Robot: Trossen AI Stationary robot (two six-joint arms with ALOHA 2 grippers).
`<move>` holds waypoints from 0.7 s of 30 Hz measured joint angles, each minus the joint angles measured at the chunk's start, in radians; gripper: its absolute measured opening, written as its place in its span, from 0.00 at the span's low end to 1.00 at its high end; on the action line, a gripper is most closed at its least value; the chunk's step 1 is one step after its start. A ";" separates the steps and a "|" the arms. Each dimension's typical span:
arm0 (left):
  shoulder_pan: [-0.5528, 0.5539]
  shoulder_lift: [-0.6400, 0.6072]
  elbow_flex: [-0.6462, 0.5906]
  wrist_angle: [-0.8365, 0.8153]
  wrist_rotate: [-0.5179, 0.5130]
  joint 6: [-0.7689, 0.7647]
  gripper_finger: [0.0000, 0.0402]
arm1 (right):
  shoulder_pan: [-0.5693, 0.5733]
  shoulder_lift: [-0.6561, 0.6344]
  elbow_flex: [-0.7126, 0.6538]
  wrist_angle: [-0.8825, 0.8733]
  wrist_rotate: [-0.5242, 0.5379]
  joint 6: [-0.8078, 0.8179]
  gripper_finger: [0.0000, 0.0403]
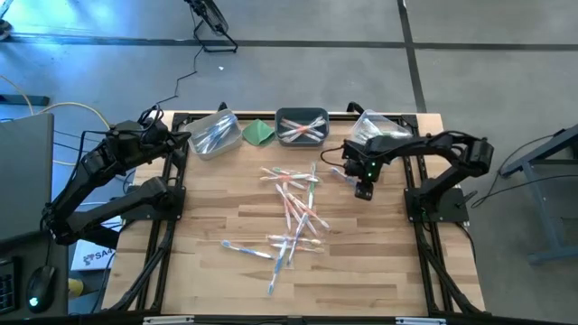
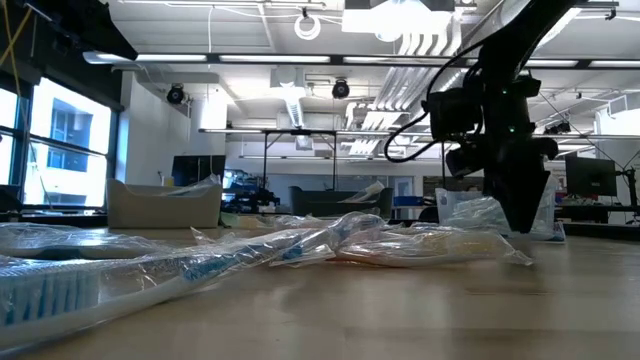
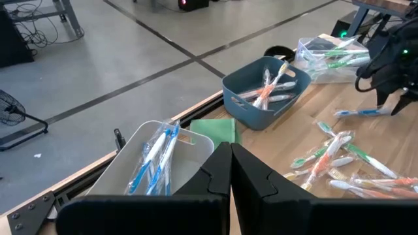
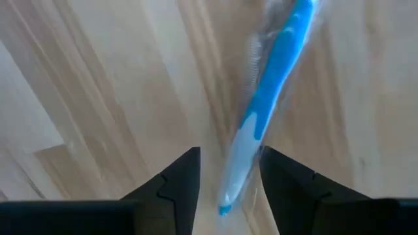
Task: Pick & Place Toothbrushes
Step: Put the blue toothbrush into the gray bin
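Right gripper (image 4: 228, 176), fingers parted astride a blue toothbrush (image 4: 274, 98), should close squarely mid-handle; left gripper (image 3: 230, 171) clenched empty, waiting by the light grey bin (image 3: 153, 153)

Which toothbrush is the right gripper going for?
The blue toothbrush lying alone by the right gripper, apart from the central pile, between its open fingers.

Pale striped wood forms the table (image 1: 361, 262), framed by black rails, with grey floor above it in the high view. At the table's upper edge sit, from left to right, a light grey bin (image 1: 215, 135) of blue toothbrushes, a folded green cloth (image 1: 259, 133), a dark blue-grey bin (image 1: 302, 126) of pink-orange toothbrushes, and a clear bin (image 1: 372, 126) holding green ones. At centre, loose toothbrushes (image 1: 293, 212) mix blue, green and pink-orange; a blue-and-white toothbrush (image 4: 271, 98) lies between the right gripper (image 4: 228, 186)'s black fingers.
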 joint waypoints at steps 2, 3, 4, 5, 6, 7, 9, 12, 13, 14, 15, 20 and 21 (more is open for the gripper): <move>0.000 0.000 0.000 0.000 0.000 0.000 0.00 | 0.020 0.000 -0.012 0.025 0.018 0.004 0.37; 0.000 0.000 0.000 0.000 0.000 0.000 0.00 | 0.029 0.000 -0.017 0.040 0.039 0.014 0.37; 0.000 0.000 0.000 0.000 0.000 0.000 0.00 | 0.039 -0.001 -0.022 0.053 0.058 0.025 0.37; 0.000 0.000 0.000 0.000 0.000 0.000 0.00 | 0.049 -0.003 -0.028 0.063 0.078 0.040 0.37; 0.000 0.000 0.000 0.000 0.000 0.000 0.00 | 0.058 -0.004 -0.032 0.075 0.097 0.059 0.37; 0.000 0.000 0.000 0.000 0.000 0.000 0.00 | 0.065 -0.004 -0.037 0.085 0.112 0.080 0.37; 0.000 0.000 0.000 0.000 0.000 0.000 0.00 | 0.078 -0.005 -0.044 0.100 0.128 0.119 0.36; 0.000 0.000 0.000 0.000 0.000 0.000 0.00 | 0.092 -0.005 -0.048 0.107 0.144 0.148 0.33; 0.000 0.000 0.000 0.000 0.000 0.000 0.00 | 0.095 -0.005 -0.048 0.107 0.149 0.149 0.31; 0.000 0.000 0.000 0.000 0.000 0.000 0.00 | 0.098 -0.004 -0.048 0.108 0.153 0.149 0.29; 0.000 0.000 0.000 0.000 0.000 0.000 0.00 | 0.101 -0.004 -0.048 0.108 0.157 0.149 0.28; 0.000 0.000 0.000 0.000 0.000 0.000 0.00 | 0.102 -0.003 -0.048 0.110 0.160 0.152 0.18; 0.000 0.000 0.000 0.000 0.000 0.000 0.00 | 0.101 -0.003 -0.048 0.110 0.160 0.152 0.16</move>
